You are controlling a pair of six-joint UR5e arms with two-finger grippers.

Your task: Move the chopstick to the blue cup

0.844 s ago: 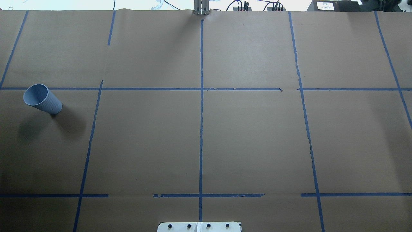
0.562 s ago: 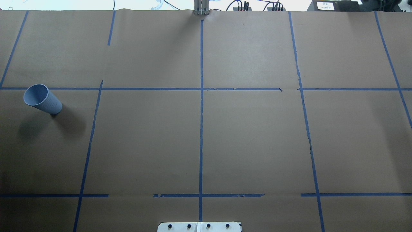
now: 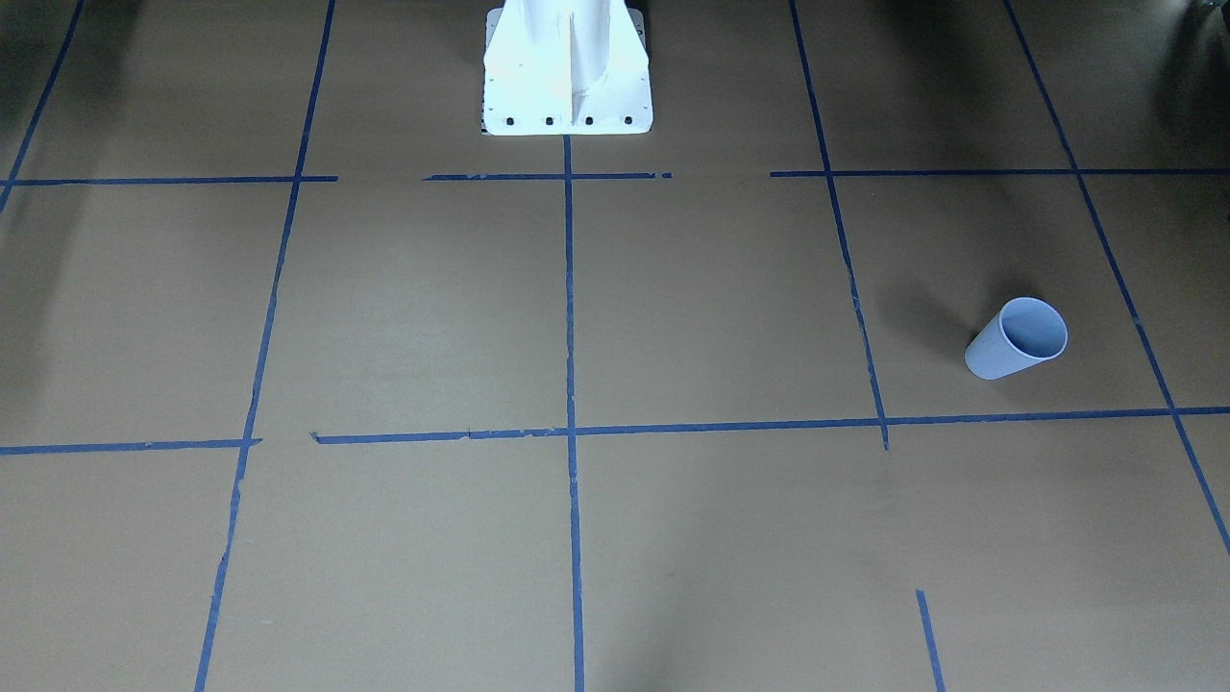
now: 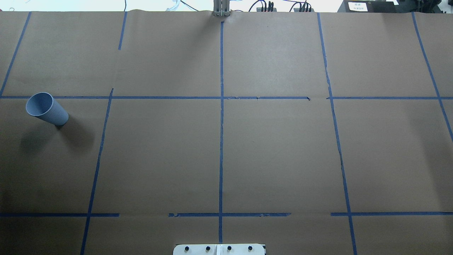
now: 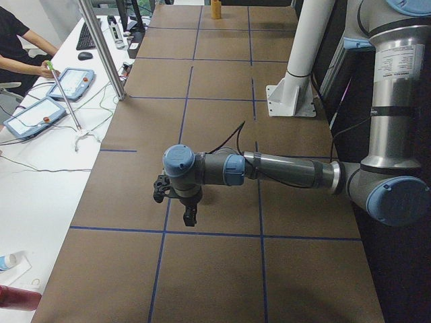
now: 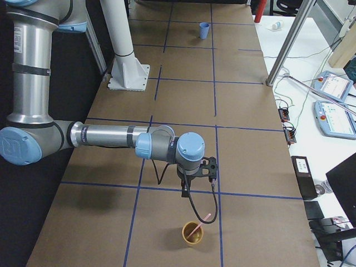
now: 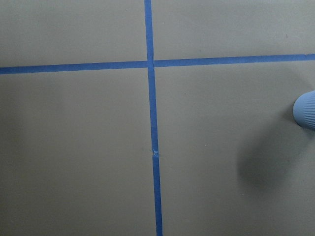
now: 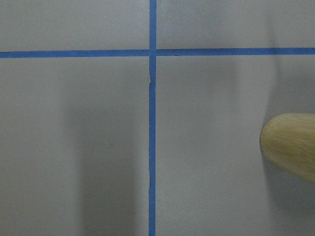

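The blue cup (image 4: 46, 109) stands at the table's left side, also seen in the front view (image 3: 1017, 338), far off in the right side view (image 6: 204, 30), and at the left wrist view's right edge (image 7: 306, 110). A pale pink chopstick (image 6: 199, 224) leans in a tan wooden cup (image 6: 193, 233) at the table's right end; that cup shows in the right wrist view (image 8: 290, 145). My right gripper (image 6: 185, 192) hangs just behind the tan cup. My left gripper (image 5: 190, 217) hangs over bare paper. I cannot tell whether either is open or shut.
Brown paper with blue tape lines covers the table. The white robot pedestal (image 3: 567, 67) stands at the robot's edge. An operator (image 5: 17, 47) with tablets (image 5: 34, 114) sits across, beside a metal post (image 5: 101, 47). The tan cup also shows far off (image 5: 215, 9).
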